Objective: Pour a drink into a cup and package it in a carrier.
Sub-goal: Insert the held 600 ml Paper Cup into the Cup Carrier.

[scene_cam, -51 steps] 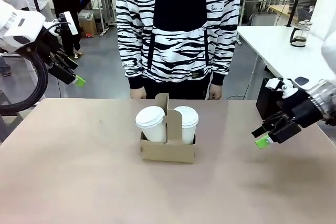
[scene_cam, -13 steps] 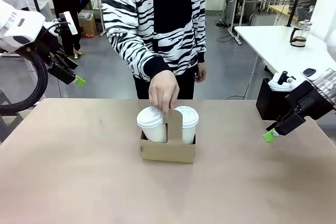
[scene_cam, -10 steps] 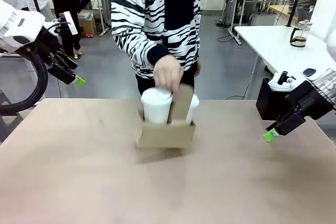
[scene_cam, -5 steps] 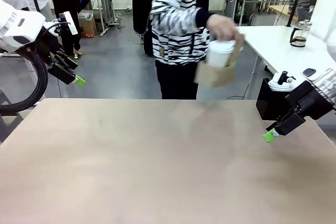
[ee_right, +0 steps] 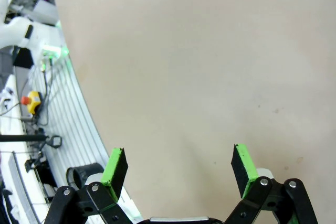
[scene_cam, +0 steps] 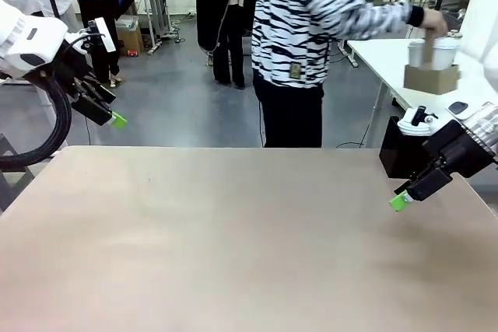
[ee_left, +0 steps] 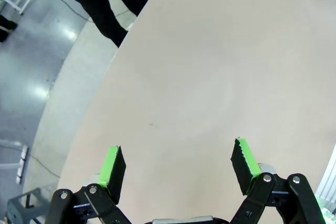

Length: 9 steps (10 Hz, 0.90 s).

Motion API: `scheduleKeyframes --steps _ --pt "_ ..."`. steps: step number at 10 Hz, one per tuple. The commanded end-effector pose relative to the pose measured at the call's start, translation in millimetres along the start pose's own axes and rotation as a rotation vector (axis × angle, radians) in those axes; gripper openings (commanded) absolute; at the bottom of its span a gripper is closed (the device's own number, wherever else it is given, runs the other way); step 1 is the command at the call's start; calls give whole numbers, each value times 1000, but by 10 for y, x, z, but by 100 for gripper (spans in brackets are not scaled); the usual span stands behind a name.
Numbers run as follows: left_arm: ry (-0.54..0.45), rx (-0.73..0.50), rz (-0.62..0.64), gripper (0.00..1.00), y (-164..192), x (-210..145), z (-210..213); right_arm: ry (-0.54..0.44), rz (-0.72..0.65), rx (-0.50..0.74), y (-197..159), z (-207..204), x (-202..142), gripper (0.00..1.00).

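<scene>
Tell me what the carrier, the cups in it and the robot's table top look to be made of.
The carrier looks like matte brown cardboard, flat and dull. The cups seem to be white paper or plastic; they are too small to tell. The table top looks like smooth matte beige laminate or coated board, with only faint sheen.

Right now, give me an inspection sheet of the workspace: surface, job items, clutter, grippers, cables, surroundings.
Surface: tan table, bare where the arms work.
Job's things: carrier with two cups, held in the person's hand above a white side table, off the tan table.
Clutter: black box of white lids at the table's right edge.
Grippers: left gripper open and holding nothing; right gripper open and holding nothing.
Cables: black hose looping by the left arm.
Surroundings: glass jug on the side table; other people farther back.
</scene>
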<state>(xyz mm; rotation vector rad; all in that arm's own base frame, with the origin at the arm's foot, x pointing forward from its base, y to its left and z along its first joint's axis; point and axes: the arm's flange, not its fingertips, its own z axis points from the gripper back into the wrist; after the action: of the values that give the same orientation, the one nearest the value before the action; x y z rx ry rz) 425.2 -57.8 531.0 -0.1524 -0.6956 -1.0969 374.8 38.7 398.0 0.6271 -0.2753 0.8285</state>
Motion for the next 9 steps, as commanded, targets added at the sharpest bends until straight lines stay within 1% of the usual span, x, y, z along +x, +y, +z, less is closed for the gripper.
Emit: scheduleKeyframes --steps 1,9 --pt "-6 -6 0 100 5 -5 -3 -24 21 14 -16 -10 -26 100" --pt "-6 -6 0 100 5 -5 -3 -24 21 14 -16 -10 -26 100"
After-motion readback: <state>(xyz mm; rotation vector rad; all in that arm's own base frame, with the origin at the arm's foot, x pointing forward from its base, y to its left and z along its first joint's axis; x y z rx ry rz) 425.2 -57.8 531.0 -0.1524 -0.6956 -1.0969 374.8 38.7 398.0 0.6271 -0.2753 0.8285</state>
